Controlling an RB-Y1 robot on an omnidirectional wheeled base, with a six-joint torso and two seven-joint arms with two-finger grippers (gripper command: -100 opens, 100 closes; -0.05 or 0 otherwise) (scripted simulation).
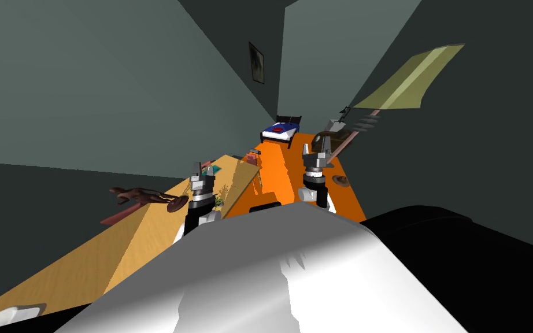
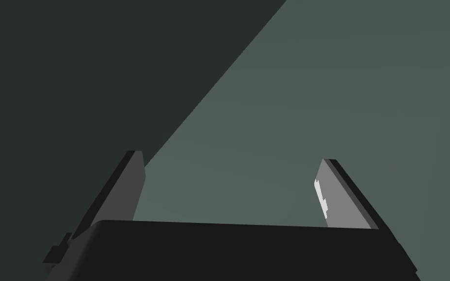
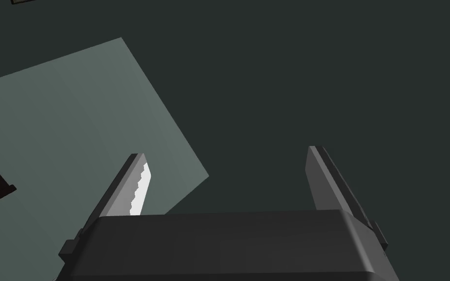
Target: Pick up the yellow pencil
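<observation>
Head view: the left gripper (image 1: 197, 167) is raised over the far edge of a tan wooden surface (image 1: 132, 243), fingers pointing up and away. The right gripper (image 1: 315, 149) is raised alongside it over the orange floor (image 1: 285, 179). A teal book (image 1: 217, 169) lies just beside the left fingers, on the side toward the right gripper. A small potted plant (image 1: 220, 202) stands lower down, near that wrist. On the outer side of the left fingers, a dark red-brown figurine (image 1: 144, 196) rests on the surface. Between the two pairs of fingers sit a few small reddish things (image 1: 253, 156) – too small to say whether one of them is the yellow pencil. Beyond both pairs stands a bed with a blue cover (image 1: 281, 132), and a dark rounded object (image 1: 323, 140) is just past the right fingers.

Left wrist view: the fingers (image 2: 338, 200) are spread wide with nothing between them.

Right wrist view: the fingers (image 3: 326, 180) are also spread wide and hold nothing – the bed's dark corner lies well off to one side of them.
</observation>
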